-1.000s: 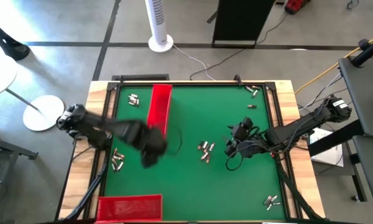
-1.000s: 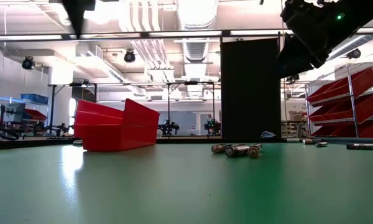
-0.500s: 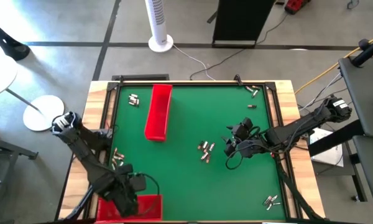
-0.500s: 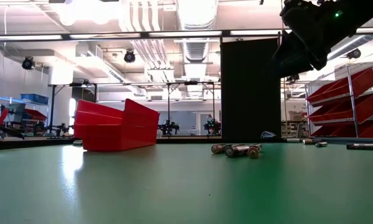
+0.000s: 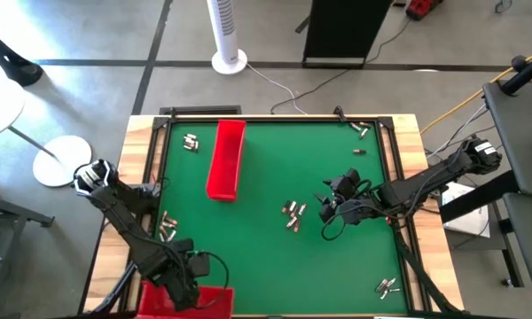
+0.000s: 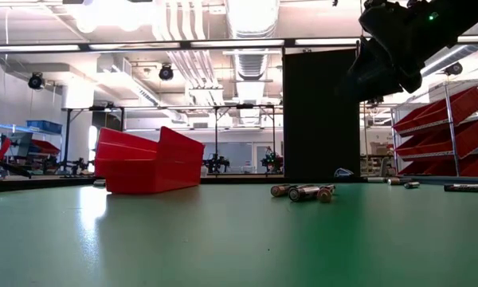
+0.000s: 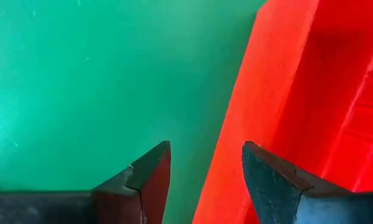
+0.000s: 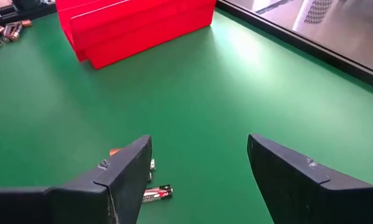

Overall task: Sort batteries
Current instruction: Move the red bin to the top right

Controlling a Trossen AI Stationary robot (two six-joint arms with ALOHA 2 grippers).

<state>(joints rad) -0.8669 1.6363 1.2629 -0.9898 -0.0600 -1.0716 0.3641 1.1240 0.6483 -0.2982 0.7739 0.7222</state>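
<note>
My left gripper (image 5: 183, 285) hangs open, pointing down, over the near-left red tray (image 5: 215, 301). In its wrist view one finger stands over the green mat and the other over the tray's inside, astride the tray's long wall (image 7: 236, 143). My right gripper (image 5: 330, 202) is open right of the table's middle, tilted down toward a small cluster of batteries (image 5: 292, 213) lying on the mat (image 8: 150, 188). A second long red tray (image 5: 225, 159) rests on the mat at the far left.
More batteries lie loose near the far-left corner (image 5: 191, 141), by the left edge (image 5: 167, 227), at the far right (image 5: 362, 129) and in the near-right corner (image 5: 387, 285). A black frame (image 5: 404, 177) borders the mat. A cable loops below my right gripper (image 5: 330, 232).
My left arm has swung from beside the long far-left tray toward the table's near-left corner and come down over the near red tray, turning as it went. The near tray has shifted slightly toward the near edge; the far tray and batteries lie as before.
</note>
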